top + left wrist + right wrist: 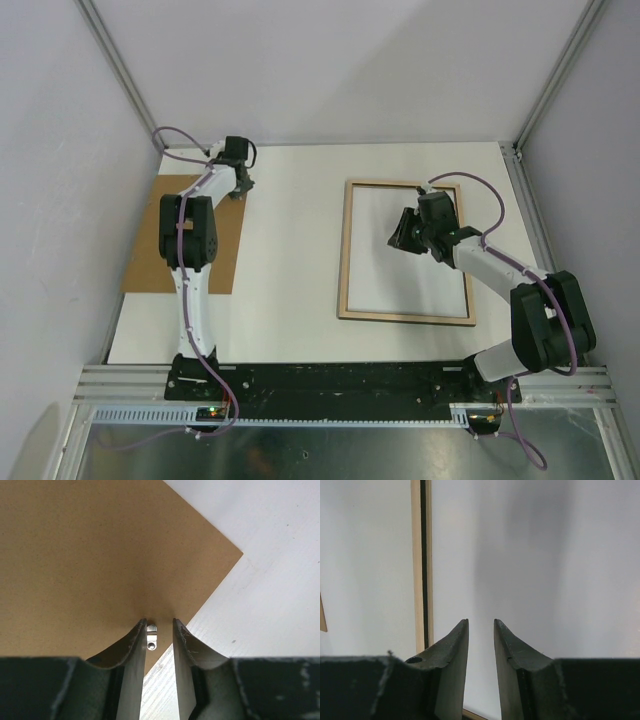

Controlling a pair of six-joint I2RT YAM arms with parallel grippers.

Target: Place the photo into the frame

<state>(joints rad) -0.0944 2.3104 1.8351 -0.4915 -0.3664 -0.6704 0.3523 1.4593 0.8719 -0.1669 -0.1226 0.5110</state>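
Frankly, you are running the biggest risk on the left. The left jaws are sitting low over the corner of the board (140, 250), which is lying flat on the surface (290, 230). If you are closing there, the tips are likely to scrape across the board (75, 555) and push it aside rather than get under its edge. A small metal clip (152, 636) is showing in the gap. Pinching only that could bend it, or tilt the board so it swings.

On the right, the jaws are hanging over the white area (390, 280) inside the frame (344, 250), which is lying pale side up and well apart from the board. Pressing down there is risking a creased sheet, a stressed pane or a shifted frame (417, 555). You are also gambling on the order. No printed face of the photo is showing in any view. I cannot tell whether that white area is the photo's back already seated or just the surface seen through the pane. If you bring the board over first, you could be shutting the photo out.

The left jaws are standing slightly apart, a narrow gap wider than the clip. They are gripping nothing, and I cannot tell whether the tips are touching the board. The right jaws are showing the same narrow gap, holding nothing, and they are not touching the white area.
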